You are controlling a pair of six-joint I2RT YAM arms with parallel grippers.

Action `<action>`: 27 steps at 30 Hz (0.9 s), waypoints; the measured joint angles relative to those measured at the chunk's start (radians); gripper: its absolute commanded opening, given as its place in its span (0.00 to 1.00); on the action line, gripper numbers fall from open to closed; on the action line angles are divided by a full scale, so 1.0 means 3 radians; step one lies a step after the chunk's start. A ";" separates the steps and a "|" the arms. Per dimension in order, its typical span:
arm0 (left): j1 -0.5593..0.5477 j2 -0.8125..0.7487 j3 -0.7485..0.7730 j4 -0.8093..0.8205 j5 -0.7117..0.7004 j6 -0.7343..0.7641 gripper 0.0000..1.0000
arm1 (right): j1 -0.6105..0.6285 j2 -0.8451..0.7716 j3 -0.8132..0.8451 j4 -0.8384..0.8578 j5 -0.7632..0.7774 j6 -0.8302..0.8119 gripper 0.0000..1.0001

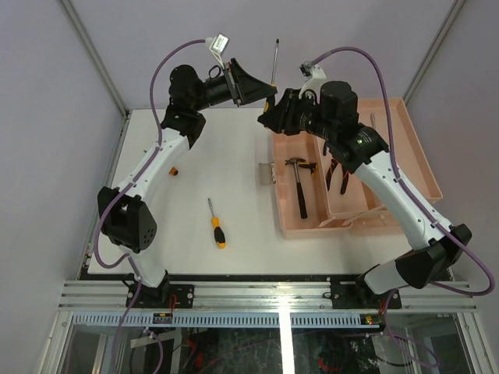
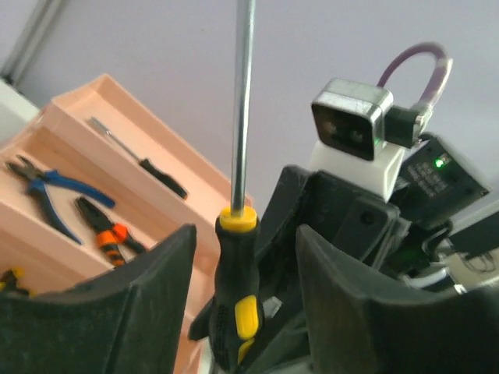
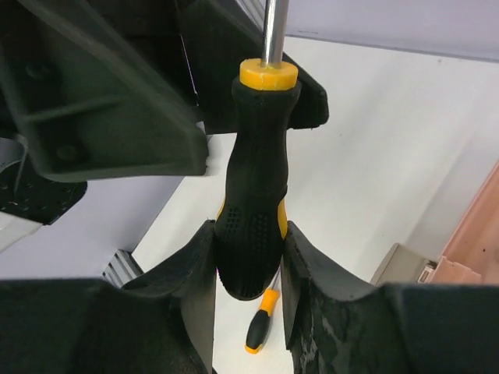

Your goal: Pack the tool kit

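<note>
Black-yellow screwdriver (image 3: 253, 195) changing claws above the worktop (image 1: 234, 156)
Our right claw (image 3: 248, 234) pinches its handle, shaft upright. Our left claw (image 2: 243, 241) stands spread around it, untouching, probably because the open toolbox (image 1: 413, 156) lies on the right arm's side.

Left tool (image 2: 245, 249) beside right tool's (image 3: 248, 238) screwdriver (image 1: 275, 62)
</note>
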 measured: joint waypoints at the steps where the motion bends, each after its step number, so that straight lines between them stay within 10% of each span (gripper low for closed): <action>1: 0.0000 -0.0006 0.0013 -0.0046 -0.0013 0.0032 0.73 | 0.0005 0.0000 0.0000 -0.0019 0.0023 -0.0008 0.00; 10: 0.0754 -0.0019 0.0278 -0.0708 -0.0340 0.0482 0.85 | -0.0158 0.0006 0.0507 -0.0922 0.0496 -0.0369 0.00; 17: 0.1495 -0.0140 0.0164 -0.1887 -0.0982 0.1422 0.86 | -0.1303 0.0546 0.2177 -0.2389 0.1030 -0.0856 0.00; 27: 0.2031 -0.0902 -0.0839 -0.2762 -0.1410 0.2140 0.87 | -0.2036 0.0584 0.1080 -0.3100 0.1226 -0.1345 0.00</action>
